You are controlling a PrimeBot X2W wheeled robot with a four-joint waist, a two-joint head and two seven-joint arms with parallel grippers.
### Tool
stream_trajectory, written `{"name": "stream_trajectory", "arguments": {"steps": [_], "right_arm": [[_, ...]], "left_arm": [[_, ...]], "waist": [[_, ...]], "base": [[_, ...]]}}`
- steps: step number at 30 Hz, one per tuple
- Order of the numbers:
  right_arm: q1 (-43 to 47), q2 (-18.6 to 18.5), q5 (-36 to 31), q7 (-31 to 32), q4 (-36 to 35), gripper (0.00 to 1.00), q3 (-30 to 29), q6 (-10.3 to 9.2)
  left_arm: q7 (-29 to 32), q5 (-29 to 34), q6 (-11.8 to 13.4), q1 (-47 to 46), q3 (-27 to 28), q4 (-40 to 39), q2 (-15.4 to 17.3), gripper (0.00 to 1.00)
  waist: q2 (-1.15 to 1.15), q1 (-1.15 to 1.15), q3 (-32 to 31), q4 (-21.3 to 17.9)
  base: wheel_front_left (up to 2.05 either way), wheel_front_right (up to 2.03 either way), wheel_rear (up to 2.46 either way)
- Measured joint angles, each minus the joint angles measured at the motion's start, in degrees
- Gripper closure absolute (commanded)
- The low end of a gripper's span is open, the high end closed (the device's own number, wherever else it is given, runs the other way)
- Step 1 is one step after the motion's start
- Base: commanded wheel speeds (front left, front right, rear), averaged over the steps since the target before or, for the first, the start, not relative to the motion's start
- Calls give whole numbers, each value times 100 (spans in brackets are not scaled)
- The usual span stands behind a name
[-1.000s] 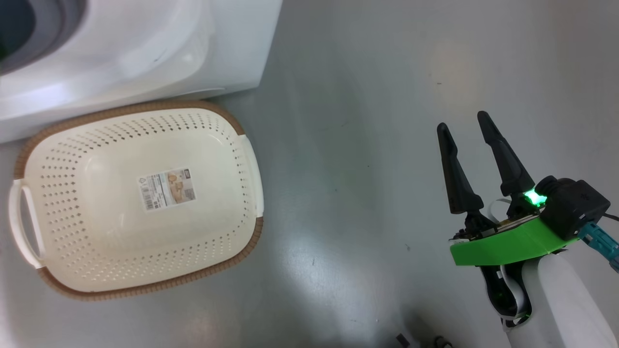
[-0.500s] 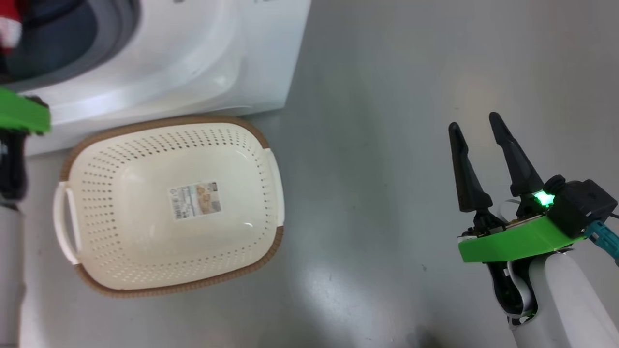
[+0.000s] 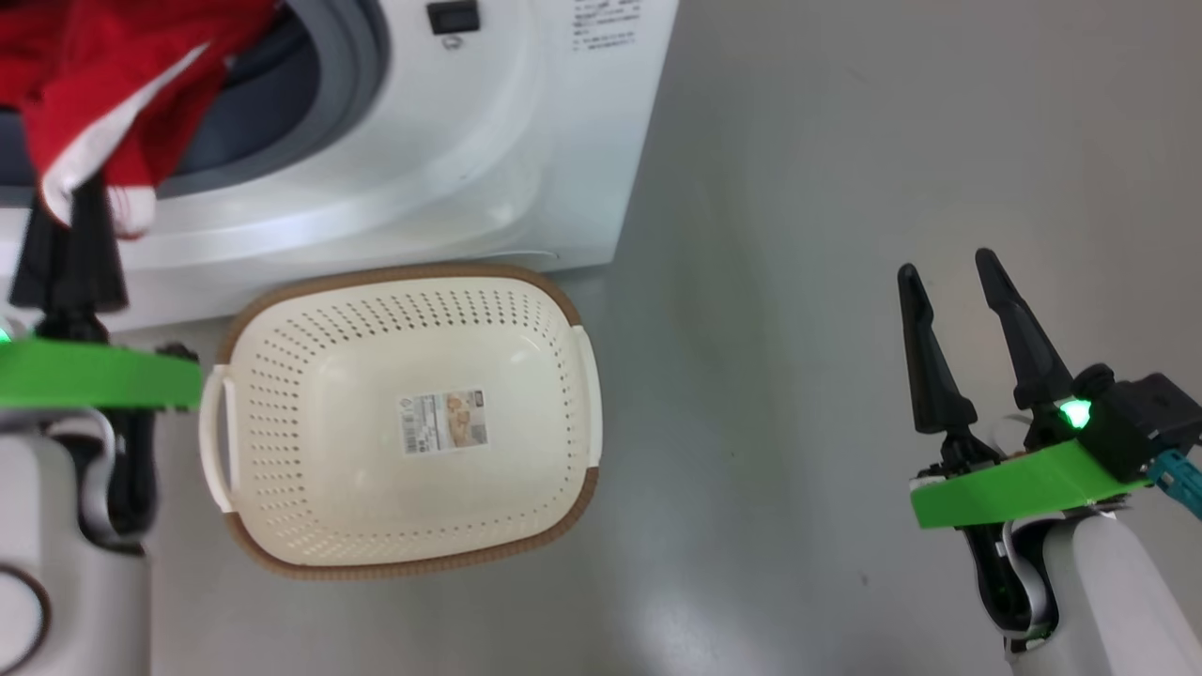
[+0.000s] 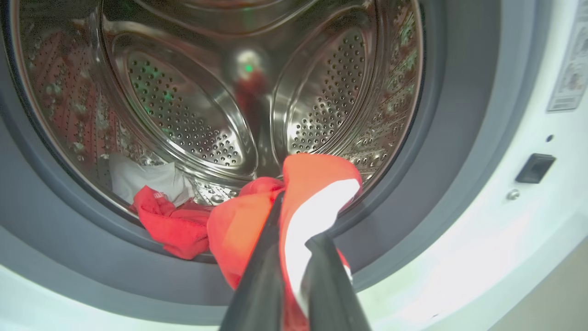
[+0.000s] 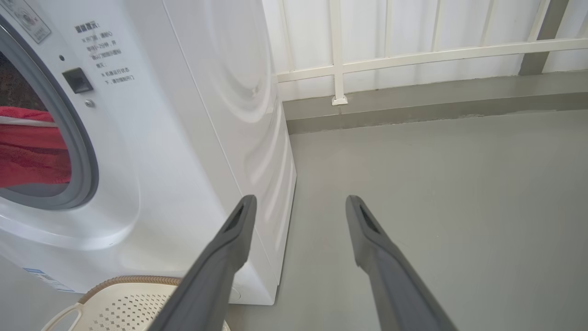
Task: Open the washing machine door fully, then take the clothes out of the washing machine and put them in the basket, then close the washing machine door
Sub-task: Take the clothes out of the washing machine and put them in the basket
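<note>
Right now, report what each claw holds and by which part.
The left claw is shut on a red jersey, pinching a bunched fold at its white trim. The right claw is open and holds nothing.

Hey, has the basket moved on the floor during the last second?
No. The basket keeps its place against the washing machine front corner; both slid right together in the head view, so the camera turned.

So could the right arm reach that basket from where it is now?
Probably yes. The right claw stands open over the grey floor, and nothing lies between it and the basket, whose top is open.
</note>
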Motion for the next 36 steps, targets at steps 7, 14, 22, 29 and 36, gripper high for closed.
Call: {"name": "stream_trajectory", "arguments": {"steps": [7,14,22,29,36], "right_arm": [[208,1,-65,0,62,0,-58,0],[302,1,-56,0,110,0,-36,0],[404,1,-49,0,120,0,-22,0],[421,1,-49,0,131,0,12,0],[421,1,-48,0,131,0,58,0]], "left_arm": [[0,152,0,808,294,-899,-334,100],[0,153,0,1488,499,-1806,-474,100],[0,132,0,1773,766,-2794,-638,100],[-2,130,0,1891,721,-3098,-686,100],[-19,103,0,2025,614,-2849,-694,100]], "waist": [[0,0,-355,168],[0,0,-607,197],[0,0,-771,223],[0,0,-819,218],[0,0,-801,180]], "base": [[0,0,0],[0,0,0],[0,0,0],[0,0,0],[0,0,0]]}}
